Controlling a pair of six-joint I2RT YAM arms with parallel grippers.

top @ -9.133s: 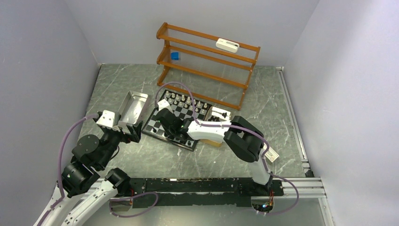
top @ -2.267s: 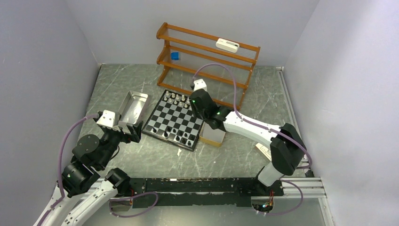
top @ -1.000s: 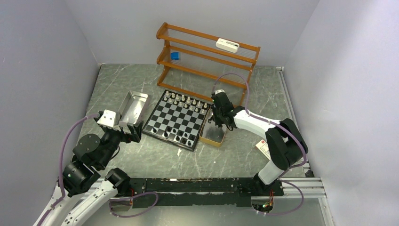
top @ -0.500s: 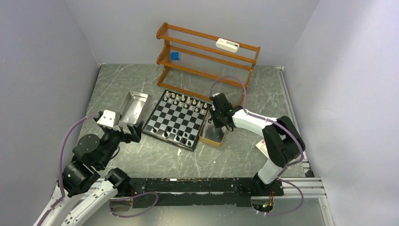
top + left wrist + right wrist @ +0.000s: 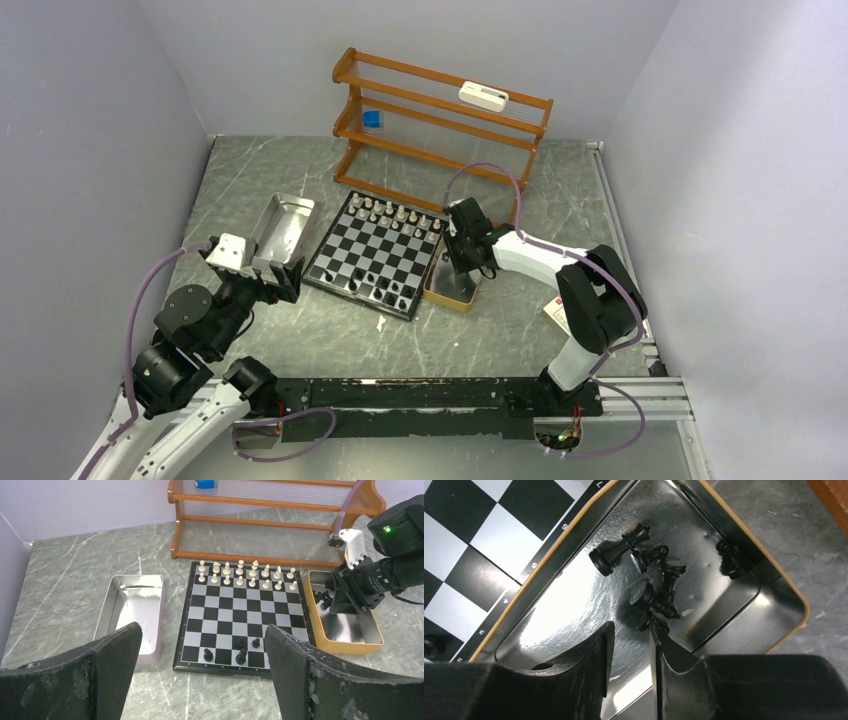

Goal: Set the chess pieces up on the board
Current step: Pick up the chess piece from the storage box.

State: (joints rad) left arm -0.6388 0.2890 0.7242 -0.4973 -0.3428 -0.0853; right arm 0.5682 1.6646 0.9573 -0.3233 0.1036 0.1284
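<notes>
The board (image 5: 372, 250) lies mid-table; it also shows in the left wrist view (image 5: 244, 611) and at the left of the right wrist view (image 5: 469, 535). White chess pieces (image 5: 245, 575) fill its two far rows. Several black pieces (image 5: 241, 649) stand on its near rows. More black pieces (image 5: 655, 580) lie heaped in a tan-rimmed tin box (image 5: 569, 615) right of the board (image 5: 455, 290). My right gripper (image 5: 631, 630) is low inside this box, jaws a little apart and empty, its right fingertip against the heap. My left gripper (image 5: 201, 627) is wide open and empty, raised near the board's near-left side.
A shiny metal tray (image 5: 283, 225) lies left of the board. A wooden shelf rack (image 5: 440, 130) stands behind it, with a white device (image 5: 483, 96) on top and a blue object (image 5: 372, 119) on the middle shelf. A small card (image 5: 556, 312) lies by the right arm.
My right arm left the board's near side and swung right to the tan box, then sank a little into it. The left arm has not moved.
</notes>
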